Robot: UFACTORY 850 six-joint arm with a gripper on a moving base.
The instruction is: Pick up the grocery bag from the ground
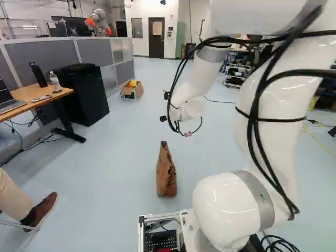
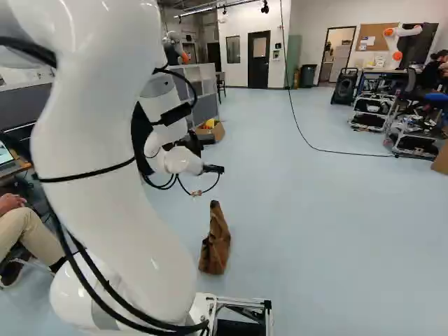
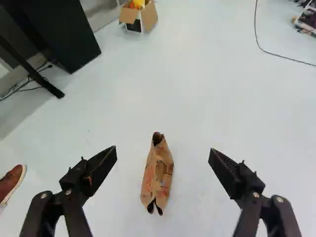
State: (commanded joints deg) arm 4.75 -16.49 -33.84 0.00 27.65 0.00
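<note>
Straight out at twelve o'clock from the base, the grocery bag (image 3: 157, 180) stands upright on the floor (image 3: 197, 98), its top drawn in to a narrow crest. Your gripper (image 3: 163, 152) is wide open above it, nothing held, and in the wrist view the bag shows between the two fingers. That crest runs roughly fore and aft, with one finger toward nine o'clock and the other toward three, so you look set to pinch across the thin way. The upright stance helps you too, offering paper to grip well off the floor.

The step now, as I judge it, is lowering over the crest, before any lift. Keep the bag centred; a fingertip catching its top could tip it or crumple it.

For edges, mind the metal frame (image 1: 140, 233) on the base, at six o'clock from the bag and the nearest hard thing. The desk (image 1: 26, 93) is near ten o'clock, the black cabinet (image 1: 86, 97) and cardboard box (image 1: 128, 93) toward eleven, the floor cable (image 2: 329, 150) toward one, all well apart. You should have room to come straight down and up; watch the hanging cables (image 1: 170, 100) by the wrist.
</note>
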